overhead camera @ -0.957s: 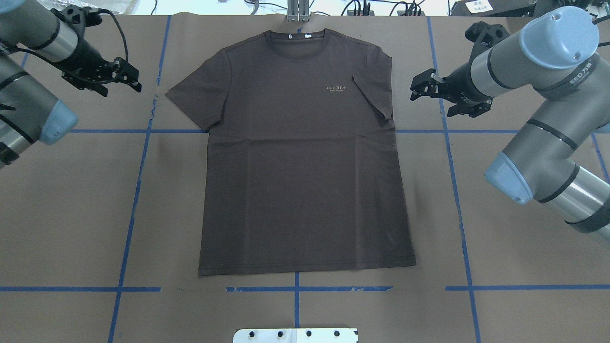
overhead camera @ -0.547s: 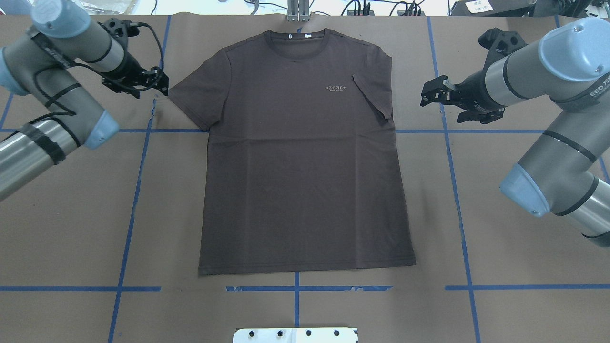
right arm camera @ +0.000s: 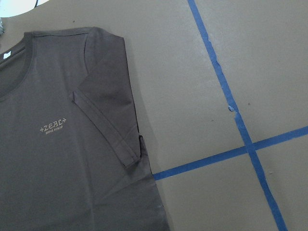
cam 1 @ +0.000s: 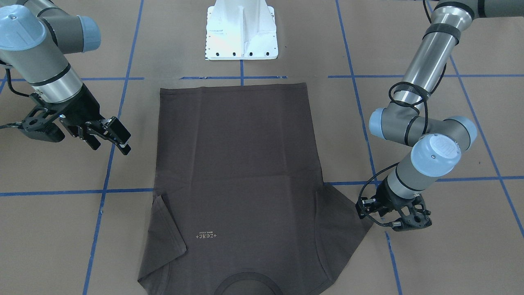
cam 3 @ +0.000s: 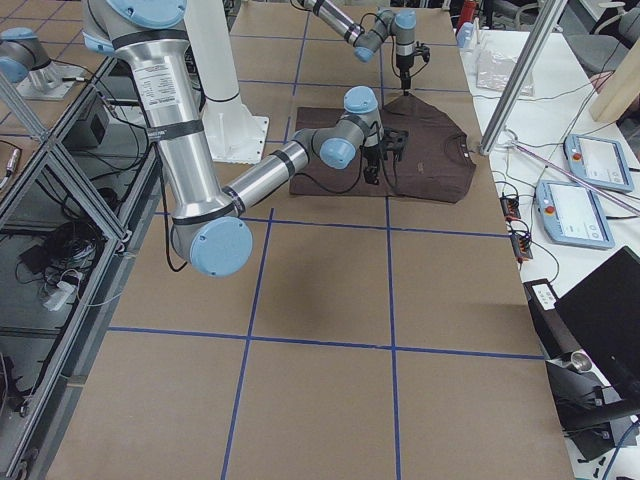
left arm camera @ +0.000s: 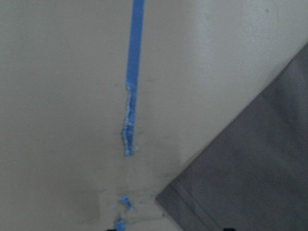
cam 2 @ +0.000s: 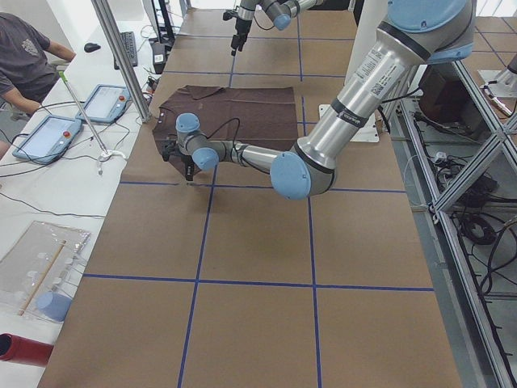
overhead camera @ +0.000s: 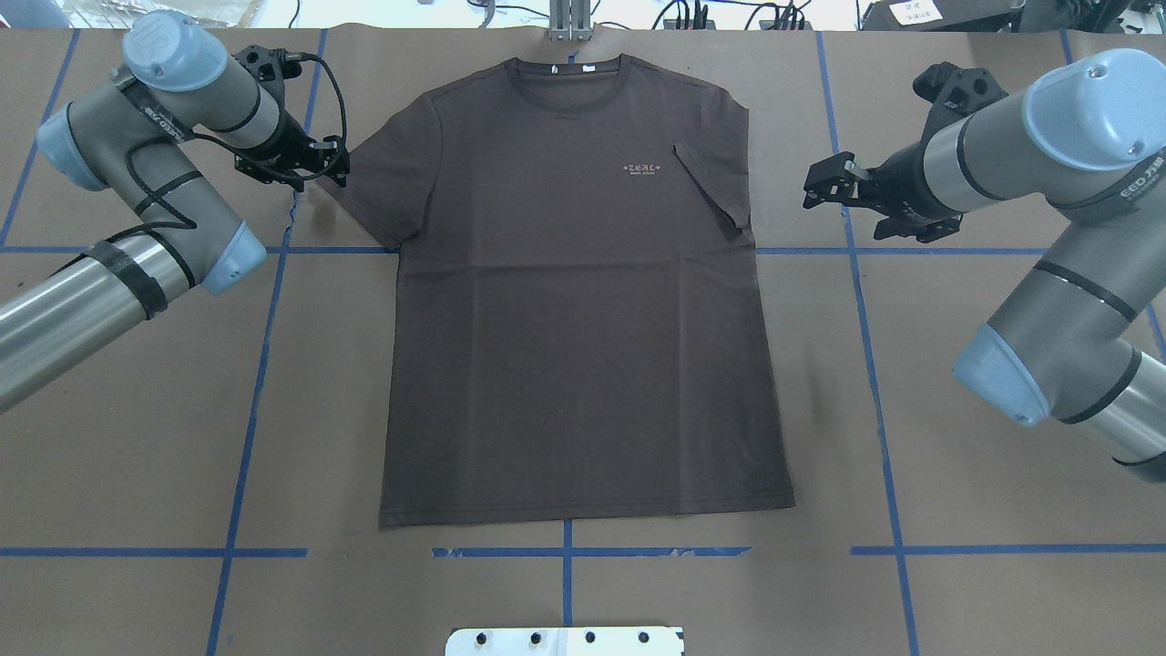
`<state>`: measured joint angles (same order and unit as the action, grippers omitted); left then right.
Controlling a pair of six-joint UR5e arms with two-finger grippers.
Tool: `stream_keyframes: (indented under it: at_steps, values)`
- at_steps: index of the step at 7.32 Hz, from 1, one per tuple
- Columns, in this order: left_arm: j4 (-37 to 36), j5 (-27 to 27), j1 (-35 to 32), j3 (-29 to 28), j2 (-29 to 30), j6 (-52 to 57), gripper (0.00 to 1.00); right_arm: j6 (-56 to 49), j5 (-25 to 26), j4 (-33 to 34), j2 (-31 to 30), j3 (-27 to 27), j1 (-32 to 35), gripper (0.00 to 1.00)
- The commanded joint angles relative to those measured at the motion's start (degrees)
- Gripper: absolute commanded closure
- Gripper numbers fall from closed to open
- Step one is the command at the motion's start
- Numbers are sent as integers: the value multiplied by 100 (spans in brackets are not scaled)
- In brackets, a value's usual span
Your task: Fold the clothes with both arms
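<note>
Flat, smooth grey-brown T-shirt (overhead camera: pixel 583 346)

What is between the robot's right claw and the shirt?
Only bare brown table paper, seen in the overhead view; the right gripper stands clear of the T-shirt.

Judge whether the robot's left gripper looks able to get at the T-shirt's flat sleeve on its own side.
Probably yes. The left gripper sits right at the outer edge of that sleeve, the sleeve lies spread flat, and nothing lies between them.

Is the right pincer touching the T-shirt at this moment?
No, bare table paper shows between the right pincer and the T-shirt.
</note>
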<state>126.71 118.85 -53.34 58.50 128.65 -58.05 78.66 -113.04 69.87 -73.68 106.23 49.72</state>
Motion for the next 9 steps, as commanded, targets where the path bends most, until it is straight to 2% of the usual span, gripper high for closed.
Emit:
stream_keyframes:
  at_steps: [1, 5, 6, 7, 8, 9]
  values:
    - [29, -99, 8, -6, 19, -5, 47, 1, 116, 0, -15, -14, -77, 0]
    - [38, -222, 25, -243, 169, -5, 49, 1, 116, 0, -41, -14, -86, 0]
    - [38, -283, 25, -286, 169, -5, 53, 1, 116, 0, -41, -14, -86, 0]
    - [38, -292, 34, -296, 178, -5, 67, 1, 116, 0, -41, -5, -86, 0]
    - [30, -283, 34, -287, 186, -5, 88, 1, 116, 0, -41, 12, -86, 0]
    - [21, -283, 34, -287, 221, -31, 100, 1, 116, 0, -41, 4, -86, 0]
